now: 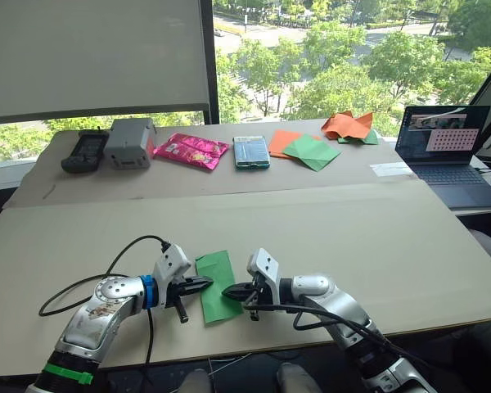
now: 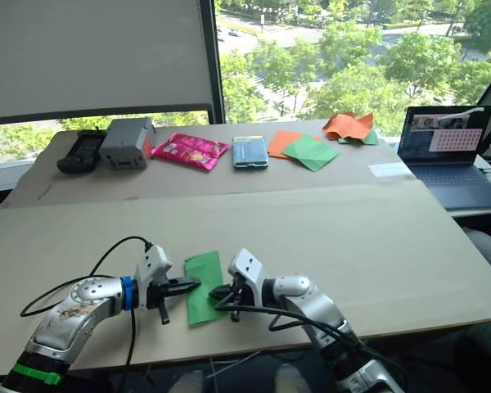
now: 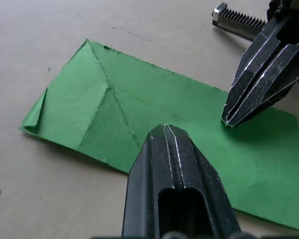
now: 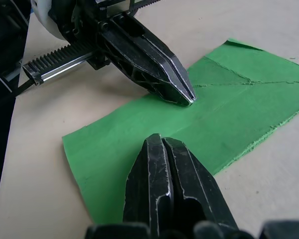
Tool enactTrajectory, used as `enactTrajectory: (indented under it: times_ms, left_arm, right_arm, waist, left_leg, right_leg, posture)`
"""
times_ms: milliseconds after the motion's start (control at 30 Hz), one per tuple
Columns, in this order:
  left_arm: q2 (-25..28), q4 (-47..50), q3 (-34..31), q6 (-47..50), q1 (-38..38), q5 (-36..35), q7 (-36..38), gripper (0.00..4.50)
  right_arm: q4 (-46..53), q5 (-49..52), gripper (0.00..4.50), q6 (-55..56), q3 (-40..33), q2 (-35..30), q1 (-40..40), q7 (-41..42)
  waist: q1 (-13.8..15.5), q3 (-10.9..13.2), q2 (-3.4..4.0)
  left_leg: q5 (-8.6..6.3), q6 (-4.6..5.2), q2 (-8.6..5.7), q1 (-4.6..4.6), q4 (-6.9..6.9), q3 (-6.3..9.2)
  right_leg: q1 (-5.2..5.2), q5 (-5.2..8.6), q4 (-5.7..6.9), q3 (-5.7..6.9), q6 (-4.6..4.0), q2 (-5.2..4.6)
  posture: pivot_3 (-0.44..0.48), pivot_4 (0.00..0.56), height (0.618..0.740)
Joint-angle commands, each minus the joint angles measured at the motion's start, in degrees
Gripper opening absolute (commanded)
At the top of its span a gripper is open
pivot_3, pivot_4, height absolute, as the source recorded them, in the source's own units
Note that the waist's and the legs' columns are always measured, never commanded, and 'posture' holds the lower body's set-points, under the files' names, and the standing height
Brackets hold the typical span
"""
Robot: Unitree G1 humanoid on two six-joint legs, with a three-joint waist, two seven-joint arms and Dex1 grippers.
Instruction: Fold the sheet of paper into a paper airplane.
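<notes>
Tan table point(image 1: 376, 246), closed grippers pressing green sheet of paper point(image 1: 215, 282)

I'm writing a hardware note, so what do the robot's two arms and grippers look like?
Both arms have silver-grey metal shells with white housings at the wrists. The left gripper sits past a blue ring; a green band wraps that arm lower down. The right gripper has the same tapered black fingers with pale edges. Black cables loop along both arms, and a toothed metal rack shows beside each gripper.
</notes>
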State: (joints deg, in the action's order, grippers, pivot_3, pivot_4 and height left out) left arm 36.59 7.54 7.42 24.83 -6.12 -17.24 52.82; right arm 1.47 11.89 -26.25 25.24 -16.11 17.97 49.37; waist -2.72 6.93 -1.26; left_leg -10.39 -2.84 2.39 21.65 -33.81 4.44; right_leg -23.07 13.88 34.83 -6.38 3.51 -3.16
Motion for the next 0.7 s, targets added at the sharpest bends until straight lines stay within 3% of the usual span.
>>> enactTrajectory:
  times_ms: [33,400,700]
  left_arm:
    - [0.9,-1.4,1.8,-2.7,-0.2,3.1,0.8,0.0]
    - [1.9,-0.5,3.0,-4.9,2.0,5.1,1.4,0.0]
    - [2.4,1.4,2.7,-4.8,3.8,5.2,0.9,0.0]
  right_arm:
    - [1.1,0.4,0.04,-0.4,-2.7,0.4,2.3,-1.2]
    - [-18.7,-4.9,0.04,8.4,-0.7,1.9,10.3,1.8]
    - [-38.3,-7.3,0.04,16.3,-2.8,7.0,20.5,2.1]
  waist:
    - [0.2,0.0,0.06]
    - [0.0,0.0,0.2]
    - [-1.0,0.0,0.28]
  left_leg:
    - [-0.02,-0.04,-0.01,0.01,0.0,-0.01]
    - [0.04,0.06,0.01,-0.14,0.06,-0.02]
    - [0.01,0.04,0.05,-0.52,0.1,0.0]
  right_leg:
    - [0.0,0.0,-0.01,-0.01,0.0,-0.01]
    - [0.08,0.0,0.05,0.0,0.0,0.0]
    - [0.44,0.08,0.1,0.02,-0.1,0.02]
  posture:
    - [0.0,0.15,0.721]
    - [0.0,0.15,0.721]
    - [0.0,0.15,0.721]
